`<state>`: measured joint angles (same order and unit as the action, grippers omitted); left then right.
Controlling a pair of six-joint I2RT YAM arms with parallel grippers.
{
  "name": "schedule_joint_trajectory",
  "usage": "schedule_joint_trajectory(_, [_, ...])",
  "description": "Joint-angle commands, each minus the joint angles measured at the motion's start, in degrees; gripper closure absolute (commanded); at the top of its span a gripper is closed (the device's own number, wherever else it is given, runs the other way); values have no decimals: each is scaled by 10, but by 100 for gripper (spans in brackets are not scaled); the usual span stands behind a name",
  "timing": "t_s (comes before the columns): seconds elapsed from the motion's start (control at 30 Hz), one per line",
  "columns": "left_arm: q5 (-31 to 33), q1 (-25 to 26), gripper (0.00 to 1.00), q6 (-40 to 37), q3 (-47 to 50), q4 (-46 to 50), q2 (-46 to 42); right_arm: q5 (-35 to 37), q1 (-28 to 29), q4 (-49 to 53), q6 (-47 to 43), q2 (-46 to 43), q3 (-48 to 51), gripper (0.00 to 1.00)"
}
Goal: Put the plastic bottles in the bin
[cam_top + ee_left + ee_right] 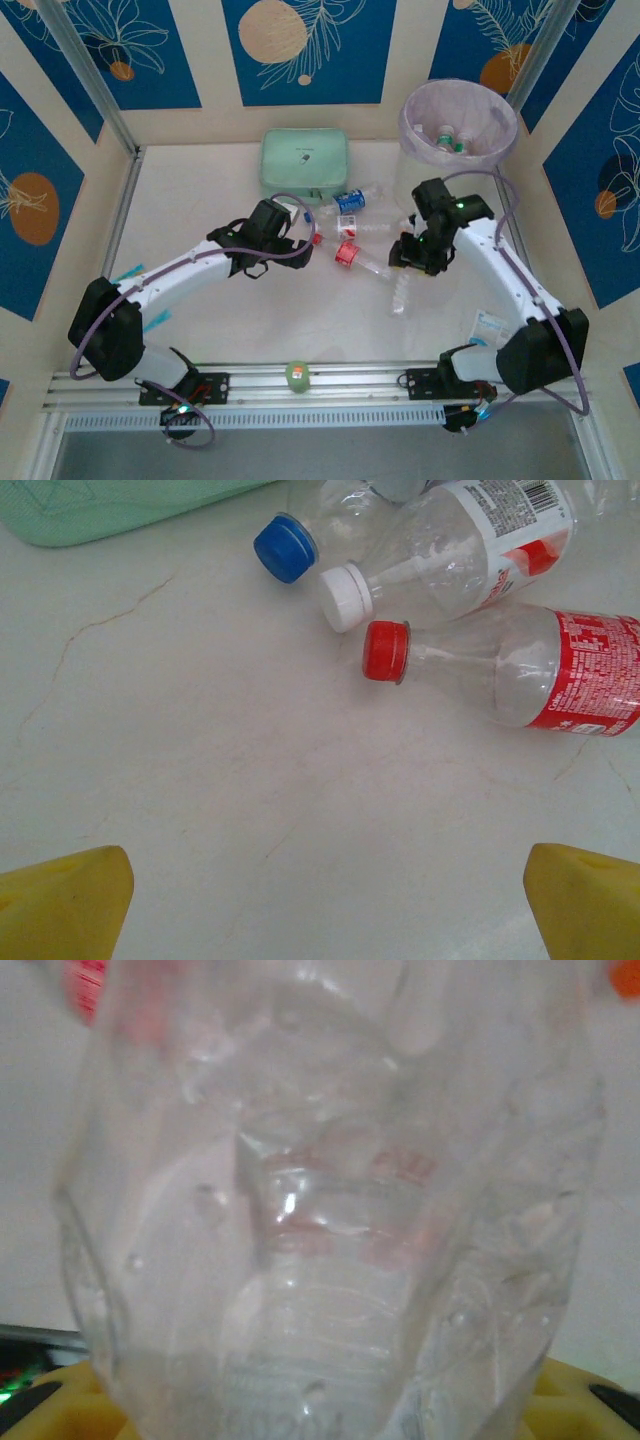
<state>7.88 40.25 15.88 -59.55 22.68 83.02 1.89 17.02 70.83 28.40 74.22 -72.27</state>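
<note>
White, faintly cracked tabletop fills the workspace, walled by cream panels with blue leaf prints. Right of centre a clear bottle (pixel 400 285) is held up off the table, thin crinkled plastic with faint red print showing through (the right wrist camera sees it blurred and very close). The right gripper (pixel 420 256) sits over it, its arm bent at the elbow and reaching in from the near right corner, wrist pitched down. Its yellow fingers (pixel 60 1410) stand narrow against the bottle's dented sides, gripping it.

Just to the left three more bottles lie clustered on the table: a red-capped bottle (pixel 540 670) with a red label, a white-capped bottle (pixel 460 555) with a white and red label, and a blue-capped bottle (pixel 330 530). The left gripper (pixel 320 910) hovers low near their caps, fingers spread wide over bare table, its arm stretched from the near left corner.

Behind the cluster lies a mint green case (pixel 304 165), flat and rectangular. At the far right stands the bin (pixel 410 135), round and translucent, a lilac liner over its rim, several bottles inside.
</note>
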Motion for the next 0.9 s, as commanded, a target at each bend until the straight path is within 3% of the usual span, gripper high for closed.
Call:
schedule_joint_trajectory(0.0, [-18,-2,0,10,-13,-12,8,-13,1,24,-34,-16,-97,62])
schedule_joint_trajectory(0.17, [-21,-2,0,7,-20,-1,7,28,-39,17,-87,50,-303,67])
schedule_joint_trajectory(0.5, [0,-2,0,23,12,14,-51,52,-199,-10,-150,261,-693,73])
schedule_joint_trajectory(0.7, [-3,-2,0,33,13,18,-64,39,-228,-70,-164,351,-797,77])
schedule_joint_trajectory(0.87, [-4,-2,0,38,16,20,-73,41,-234,-68,-175,408,-802,79])
